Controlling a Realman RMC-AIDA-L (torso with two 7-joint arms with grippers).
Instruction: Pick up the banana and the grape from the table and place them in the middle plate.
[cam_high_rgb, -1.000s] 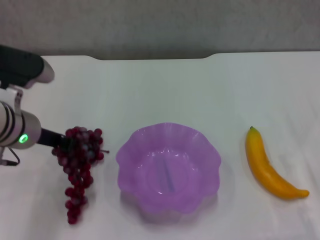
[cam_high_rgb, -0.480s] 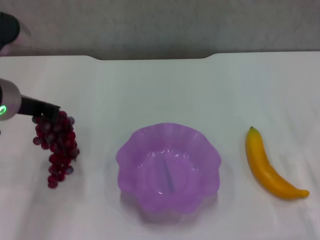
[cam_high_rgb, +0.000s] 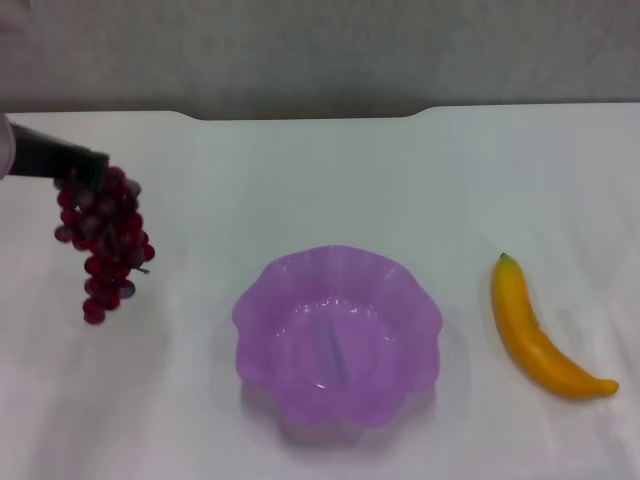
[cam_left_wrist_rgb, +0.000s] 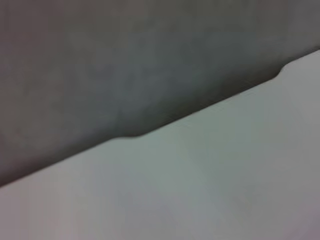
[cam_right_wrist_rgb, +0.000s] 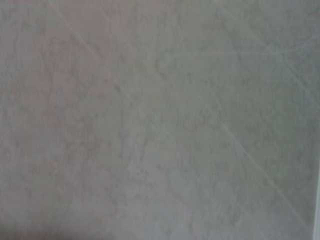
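Head view shows the left gripper (cam_high_rgb: 88, 166) closed on the top of the grape bunch (cam_high_rgb: 102, 240), which hangs lengthwise below it, clear of the table (cam_high_rgb: 320, 180). The middle plate (cam_high_rgb: 338, 335) lies toward the robot's right and nearer; the banana (cam_high_rgb: 535, 330) rests beyond it, untouched. No right gripper appears.

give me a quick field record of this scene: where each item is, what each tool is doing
grapes: long dark red-purple grape bunch hanging off the table from the left tool
left tool: at the table's far left, shut on the bunch's top
plate: translucent purple scalloped plastic plate mid-table, nothing in it
banana: curved yellow banana lying on the white table, to the plate's right
right tool: out of view
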